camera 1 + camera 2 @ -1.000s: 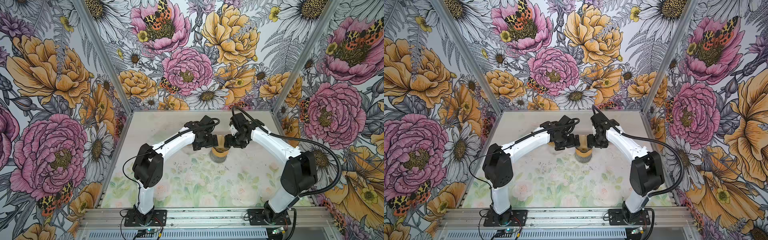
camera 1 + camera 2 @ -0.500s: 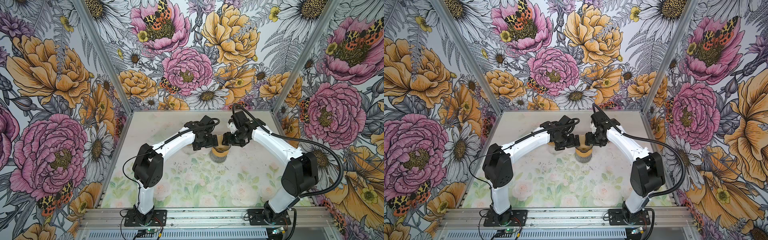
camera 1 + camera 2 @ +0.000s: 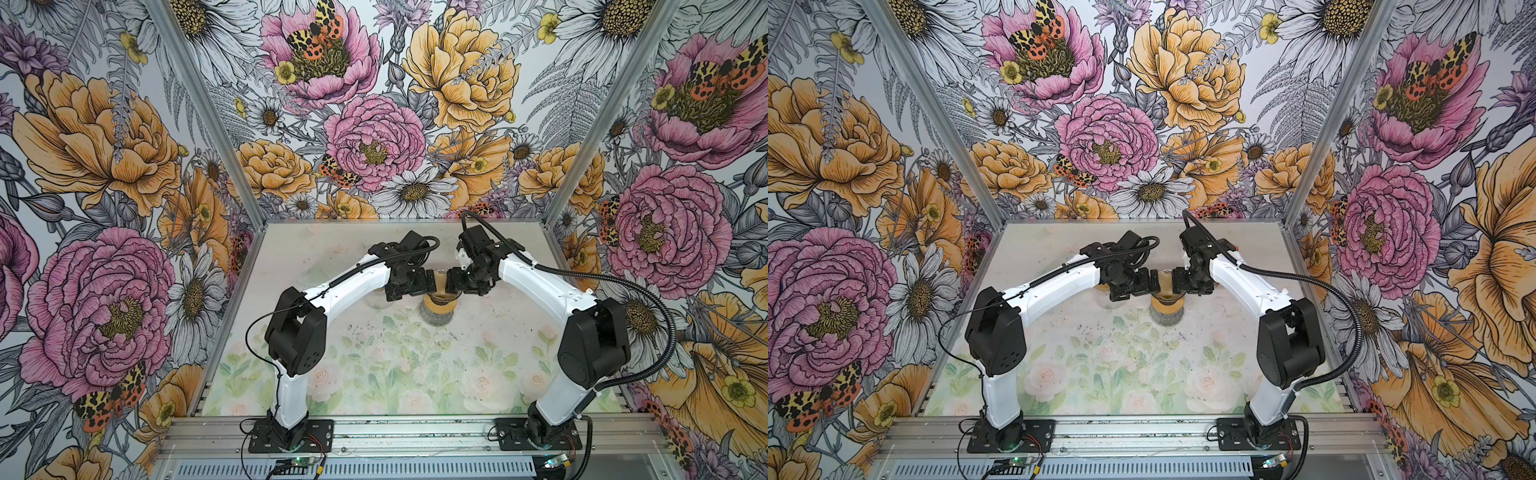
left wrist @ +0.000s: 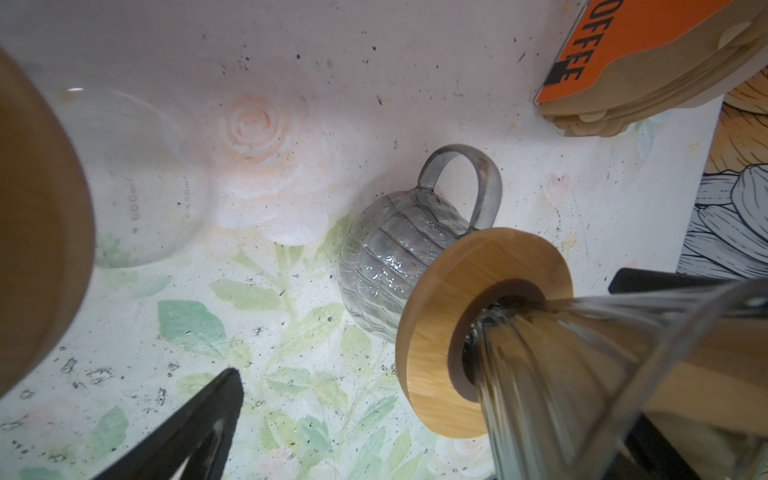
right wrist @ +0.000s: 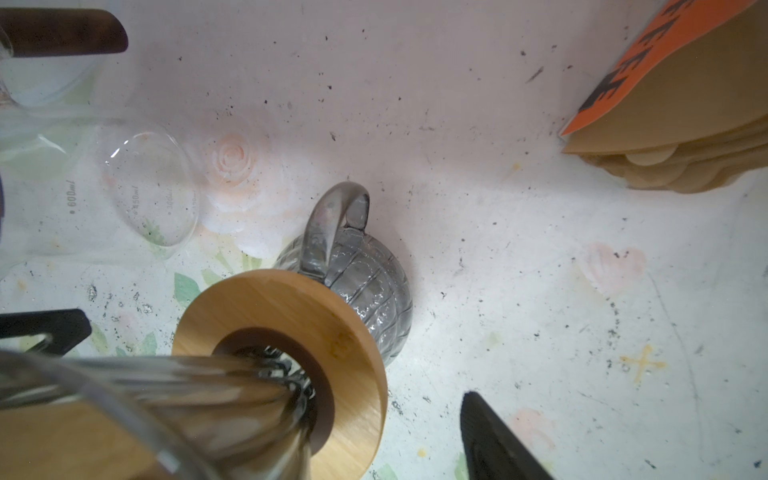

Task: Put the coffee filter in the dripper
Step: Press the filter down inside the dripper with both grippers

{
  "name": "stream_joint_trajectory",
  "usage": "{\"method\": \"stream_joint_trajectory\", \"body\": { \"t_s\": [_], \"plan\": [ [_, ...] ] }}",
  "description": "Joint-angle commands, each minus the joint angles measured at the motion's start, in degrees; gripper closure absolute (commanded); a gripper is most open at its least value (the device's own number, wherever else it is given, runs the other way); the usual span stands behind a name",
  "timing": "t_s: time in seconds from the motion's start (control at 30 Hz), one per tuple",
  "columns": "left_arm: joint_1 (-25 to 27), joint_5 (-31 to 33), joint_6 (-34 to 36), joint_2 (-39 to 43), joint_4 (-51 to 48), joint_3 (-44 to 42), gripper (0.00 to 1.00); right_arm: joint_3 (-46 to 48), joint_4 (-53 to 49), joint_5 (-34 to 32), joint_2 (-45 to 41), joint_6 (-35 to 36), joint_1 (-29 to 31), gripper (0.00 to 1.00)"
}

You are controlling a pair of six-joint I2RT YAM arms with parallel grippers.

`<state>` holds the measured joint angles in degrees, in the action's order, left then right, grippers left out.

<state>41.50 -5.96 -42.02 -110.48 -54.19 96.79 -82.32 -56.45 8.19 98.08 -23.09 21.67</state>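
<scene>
Our left pincer (image 3: 430, 281) hangs with jaws wide apart beside the clear ribbed glass dripper (image 4: 582, 374) with its round bamboo collar, perched on a grey ribbed glass mug (image 4: 395, 266). The brown paper cone filter (image 3: 439, 275) appears seated inside. Light, floppy, easily creased: we would pinch only its upper rim. Our right pincer (image 3: 451, 284) stands apart too.

Brown paper filter (image 3: 439, 276) sits inside the upright glass dripper (image 5: 187, 382).

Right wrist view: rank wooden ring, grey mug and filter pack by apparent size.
1. Wooden ring and filter pack: about alike; ring is nearer the camera, pack is cropped.
2. Grey mug: smallest, partly hidden behind the ring.
</scene>
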Motion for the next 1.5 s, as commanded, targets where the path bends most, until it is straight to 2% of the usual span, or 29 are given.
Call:
{"method": "stream_joint_trajectory", "body": {
  "t_s": [0.0, 0.4, 0.63, 0.9, 1.17, 1.47],
  "plan": [
    [-0.4, -0.1, -0.5, 1.9, -0.2, -0.7, 0.01, 0.3, 0.6, -2.0, 0.5, -0.2, -0.5, 0.33],
    [-0.3, -0.1, -0.5, 2.2, -0.2, -0.7, 0.01, -1.4, 0.6, 7.1, -4.0, 0.0, -0.5, 0.33],
    [-0.3, -0.2, -0.4, 2.3, -0.2, -0.8, 0.01, 2.4, 0.3, 3.4, -5.0, -1.1, -0.6, 0.33],
    [-0.3, -0.2, -0.5, 2.5, -0.2, -0.9, 0.01, 2.7, -0.8, 0.2, -3.7, -1.4, -0.6, 0.33],
    [-0.3, -0.2, -0.5, 2.2, -0.2, -0.8, 0.01, 1.8, -0.7, 0.8, -3.1, -1.4, -0.5, 0.33],
    [0.6, -1.6, -0.9, 3.2, -0.1, 2.1, 0.01, -1.6, -0.6, 4.8, -5.3, -1.9, -0.7, 0.33]
  ]
}}
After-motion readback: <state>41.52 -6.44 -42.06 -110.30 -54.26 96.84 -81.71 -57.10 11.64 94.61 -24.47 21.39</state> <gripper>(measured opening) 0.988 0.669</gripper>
